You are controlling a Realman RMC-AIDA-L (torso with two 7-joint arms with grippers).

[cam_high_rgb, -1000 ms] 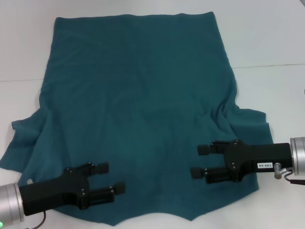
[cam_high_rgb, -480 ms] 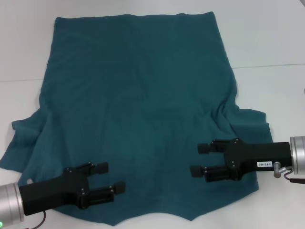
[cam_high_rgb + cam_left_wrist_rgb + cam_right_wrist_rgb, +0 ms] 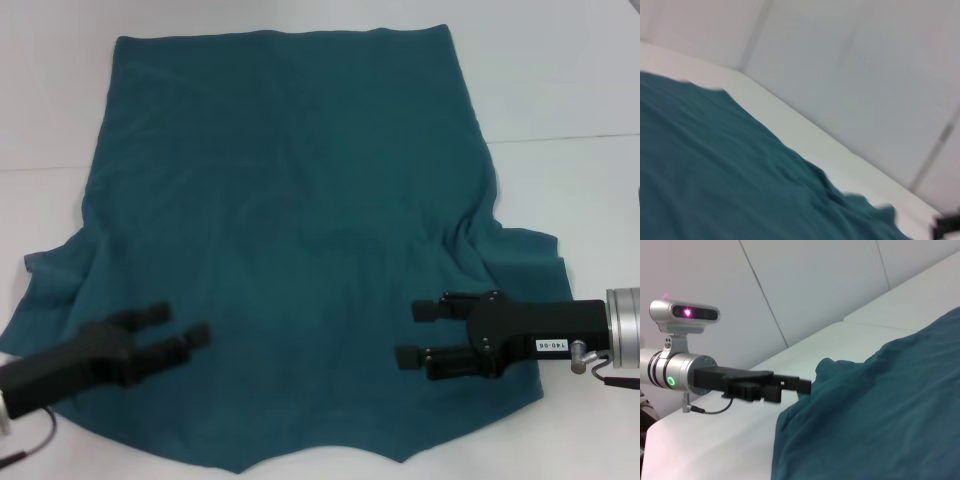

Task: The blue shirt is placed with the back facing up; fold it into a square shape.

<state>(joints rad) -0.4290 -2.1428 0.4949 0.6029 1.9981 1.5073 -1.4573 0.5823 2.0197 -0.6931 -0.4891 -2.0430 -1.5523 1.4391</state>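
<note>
Since a moment ago my left hand [image 3: 182, 322] has swung outward toward the left sleeve, away from the near neckline end where it was; my right hand [image 3: 416, 333] has barely shifted. I see the blue shirt [image 3: 290, 230] lying spread flat on the white surface [image 3: 570, 90], plain side up, with both sleeves sticking out at the sides and some wrinkles near the right one. Both hands hover over its near part with fingers parted and nothing held. From the right wrist camera I see the left hand [image 3: 790, 386] near the shirt's left sleeve.
</note>
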